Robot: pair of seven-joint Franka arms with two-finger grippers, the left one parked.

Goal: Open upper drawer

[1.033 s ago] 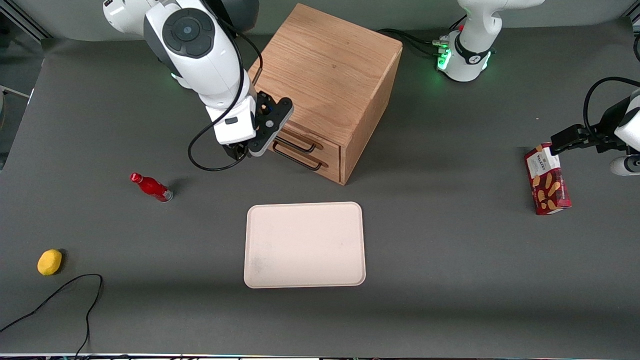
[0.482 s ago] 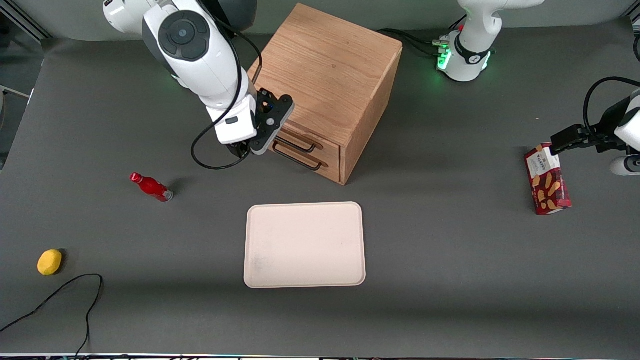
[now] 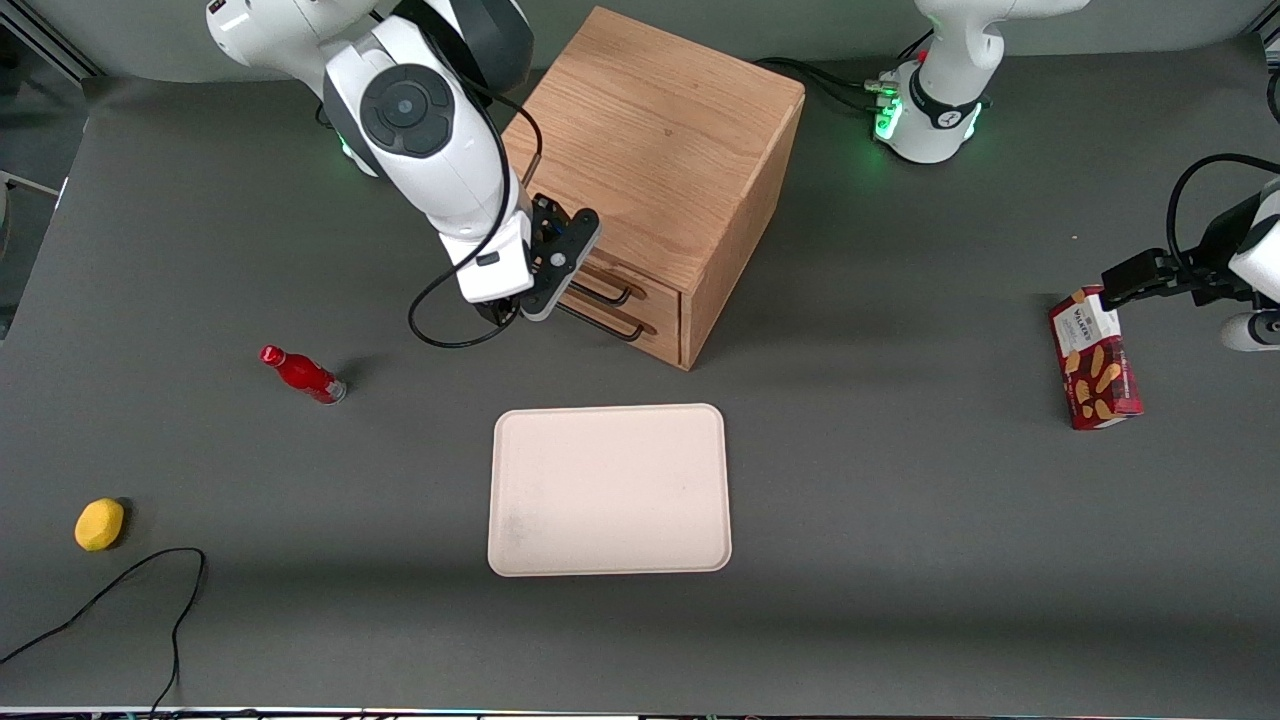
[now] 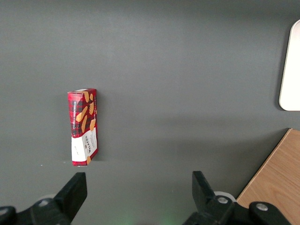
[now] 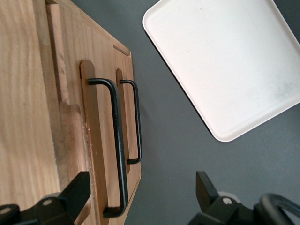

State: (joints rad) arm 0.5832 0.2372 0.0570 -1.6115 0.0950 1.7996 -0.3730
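Note:
The oak cabinet (image 3: 655, 160) stands at the middle of the table, its two drawers facing the front camera, both shut. The upper drawer (image 3: 650, 287) has a black bar handle (image 3: 607, 290); the same-looking lower drawer's handle (image 3: 612, 327) sits just under it. My right gripper (image 3: 508, 312) hangs in front of the drawer fronts at their working-arm end, well above the table. In the right wrist view the gripper (image 5: 140, 197) is open, and the end of the upper handle (image 5: 117, 145) lies between the fingers (image 5: 77, 192) without touching. The lower handle (image 5: 137, 122) shows beside it.
A cream tray (image 3: 610, 490) lies nearer the front camera than the cabinet. A red bottle (image 3: 302, 374) and a yellow lemon (image 3: 99, 524) lie toward the working arm's end, with a black cable (image 3: 120, 590). A red biscuit box (image 3: 1092, 360) lies toward the parked arm's end.
My right gripper has moved down a little and still sits close against the drawer handles' end. Both drawers stay shut.

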